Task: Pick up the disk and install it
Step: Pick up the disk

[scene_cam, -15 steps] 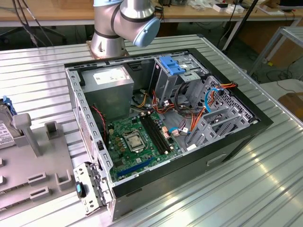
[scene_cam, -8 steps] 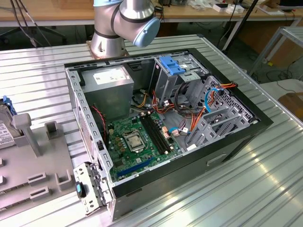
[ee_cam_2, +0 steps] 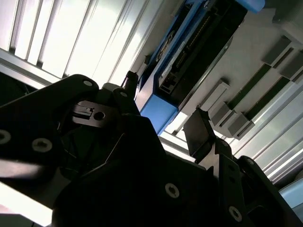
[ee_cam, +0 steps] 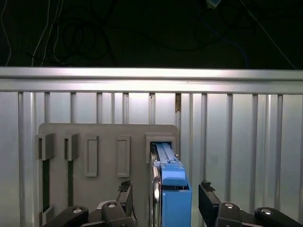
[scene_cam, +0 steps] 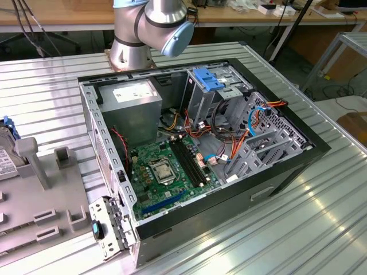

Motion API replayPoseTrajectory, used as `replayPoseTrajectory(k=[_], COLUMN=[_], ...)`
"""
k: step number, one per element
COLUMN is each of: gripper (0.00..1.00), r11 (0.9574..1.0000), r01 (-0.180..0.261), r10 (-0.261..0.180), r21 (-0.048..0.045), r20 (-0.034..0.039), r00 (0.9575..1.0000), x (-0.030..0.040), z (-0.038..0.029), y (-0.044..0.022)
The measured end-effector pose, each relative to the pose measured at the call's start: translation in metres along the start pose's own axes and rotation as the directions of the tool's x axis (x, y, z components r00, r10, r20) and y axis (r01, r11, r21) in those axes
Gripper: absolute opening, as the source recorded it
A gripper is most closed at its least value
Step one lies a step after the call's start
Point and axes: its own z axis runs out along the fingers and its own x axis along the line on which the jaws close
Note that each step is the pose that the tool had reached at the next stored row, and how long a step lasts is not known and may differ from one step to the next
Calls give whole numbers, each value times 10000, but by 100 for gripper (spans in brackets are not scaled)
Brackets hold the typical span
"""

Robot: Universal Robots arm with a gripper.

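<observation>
The disk (ee_cam: 173, 189) stands on edge in a slot of the grey fixture plate (ee_cam: 109, 137), its blue side rail facing the camera. My gripper (ee_cam: 165, 196) is open and straddles it, one black finger on each side with a small gap to the disk. In the second wrist view the disk (ee_cam_2: 189, 52) runs away from my gripper (ee_cam_2: 163, 108), its blue corner between the fingertips (ee_cam_2: 199, 135). In the exterior view the disk (scene_cam: 6, 157) sits at the far left edge, in the grey fixture (scene_cam: 51, 189).
An open computer case (scene_cam: 287, 172) lies on the ribbed metal table (scene_cam: 321, 229), showing a green motherboard (scene_cam: 166, 166), a grey power-supply box (scene_cam: 135, 97), a blue bracket (scene_cam: 207, 78) in the drive cage and loose cables. The arm's base (scene_cam: 132, 51) stands behind the case.
</observation>
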Motion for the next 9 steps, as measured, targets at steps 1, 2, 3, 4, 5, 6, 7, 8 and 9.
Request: replayPoseTrajectory(k=[1, 2, 3, 4, 5, 6, 7, 8, 9], gripper=[66, 66, 66, 66, 66, 66, 66, 66, 66], r11=[10000, 10000, 10000, 10000, 10000, 10000, 10000, 10000, 10000], r01=[0, 0, 0, 0, 0, 0, 1, -1, -7], r10=[0, 0, 0, 0, 0, 0, -1, 1, 7], r21=[0, 1, 1, 0, 0, 1, 0, -8, -63], r20=[0, 0, 0, -1, -1, -1, -1, 0, -1], r00=[10000, 10000, 10000, 10000, 10000, 10000, 10000, 10000, 10000], x=[0, 0, 0, 0, 0, 0, -1, -3, -6], z=[0, 0, 0, 0, 0, 0, 1, 4, 8], y=[0, 0, 0, 0, 0, 0, 0, 0, 1])
